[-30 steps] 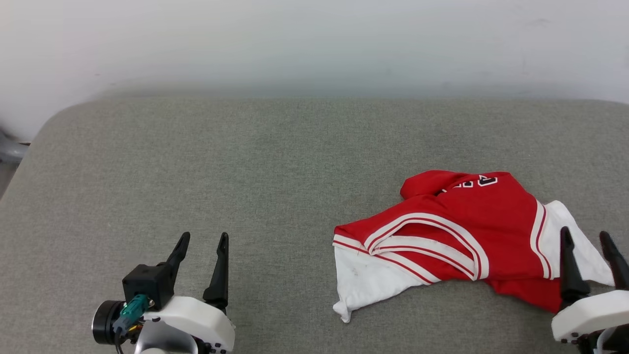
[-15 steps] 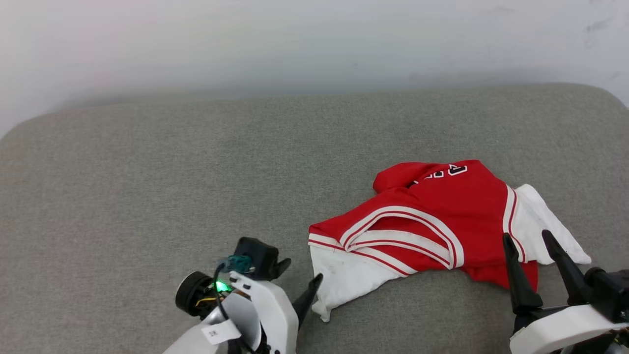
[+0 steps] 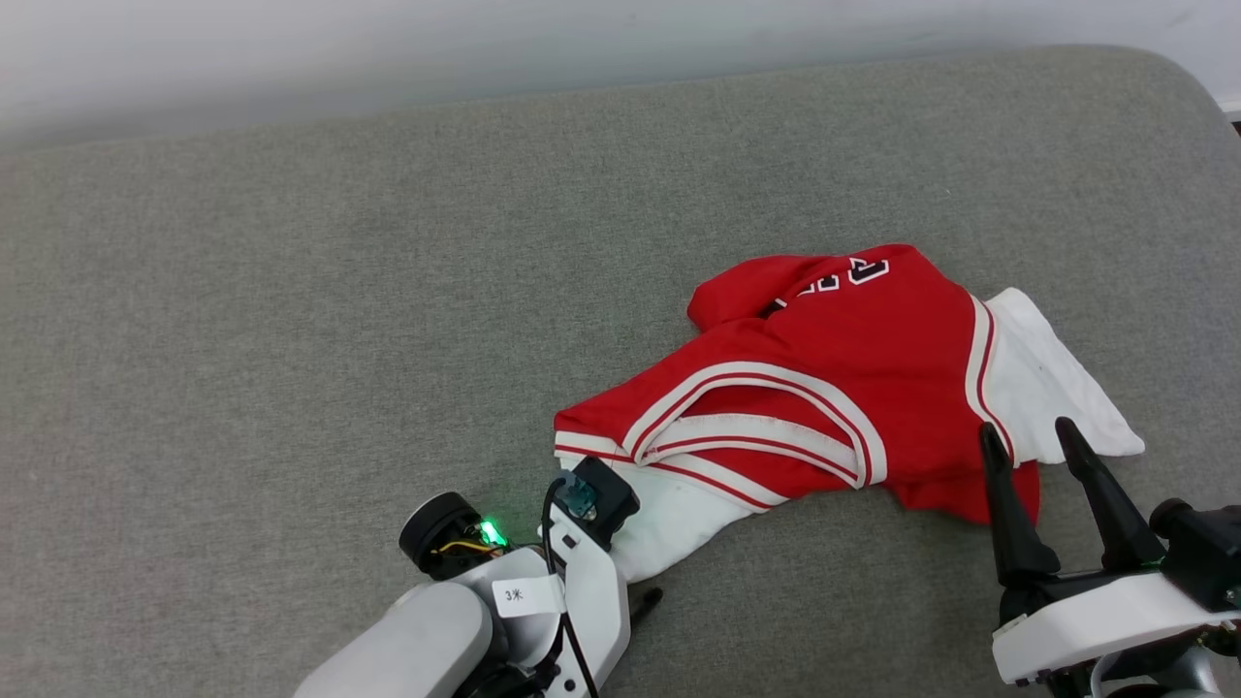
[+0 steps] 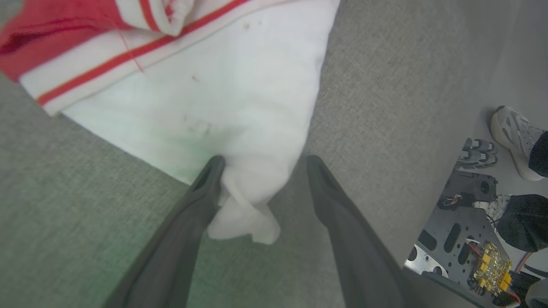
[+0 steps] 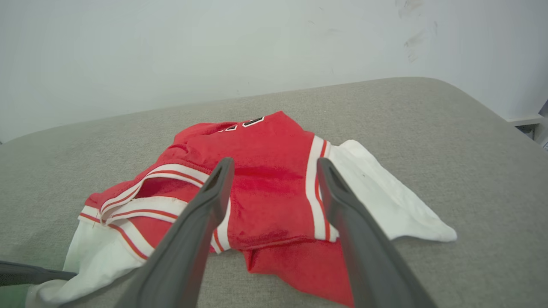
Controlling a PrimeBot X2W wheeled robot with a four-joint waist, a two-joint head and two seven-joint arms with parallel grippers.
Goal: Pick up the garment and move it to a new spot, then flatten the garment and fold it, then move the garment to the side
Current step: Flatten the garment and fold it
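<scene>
Here the left gripper [image 4: 263, 160] stands wide open, and the white sleeve corner of the garment [image 3: 834, 388] lies between its two fingers, bunched against one of them. The right gripper [image 3: 1028, 431] is spread wide too, holding nothing; the garment's red body lies just ahead of its fingertips, crumpled on the grey cushion [image 3: 291, 339], its other white sleeve just to their right.

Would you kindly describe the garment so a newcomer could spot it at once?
A grey padded surface meets a pale wall. On its right half the garment lies crumpled, the left gripper at its near sleeve tip, the right gripper by its right side. It is the only cloth: bright red, white sleeves, striped trim.
</scene>
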